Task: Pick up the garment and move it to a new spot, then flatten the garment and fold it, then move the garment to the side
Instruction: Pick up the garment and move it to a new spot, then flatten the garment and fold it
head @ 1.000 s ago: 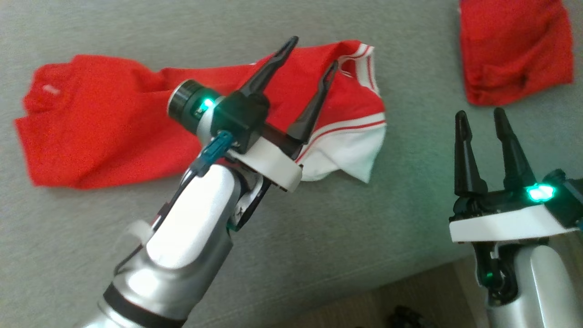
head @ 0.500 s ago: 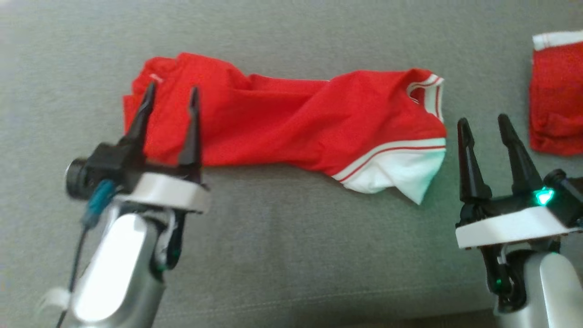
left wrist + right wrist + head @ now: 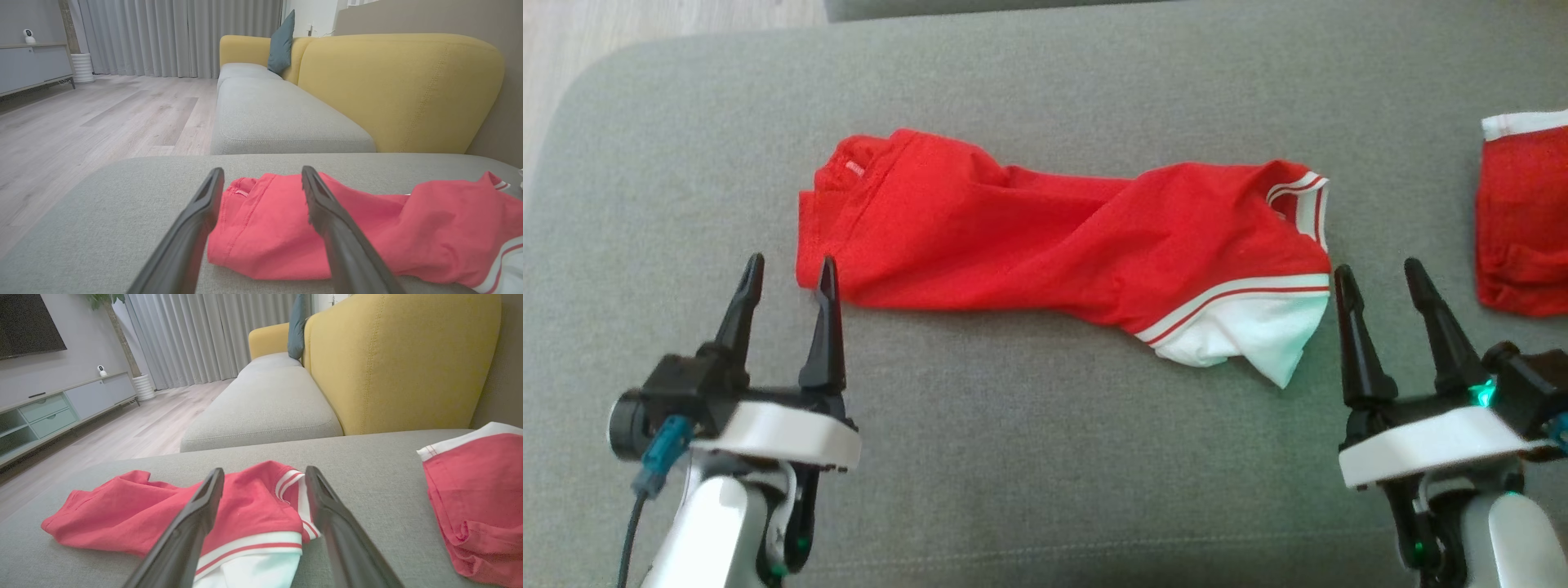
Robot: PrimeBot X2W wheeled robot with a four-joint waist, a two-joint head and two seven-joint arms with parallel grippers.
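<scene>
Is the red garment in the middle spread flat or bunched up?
Bunched up: the garment lies twisted lengthwise with creases, its white-striped end rumpled.

I count two red garments on the grey cushion (image 3: 1045, 457): the long garment (image 3: 1054, 245) at its middle, the second garment (image 3: 1523, 220) at its right edge. Two grippers over its near edge: left gripper (image 3: 791, 261), right gripper (image 3: 1375, 266). One teal pillow (image 3: 281, 43) beyond it.
</scene>
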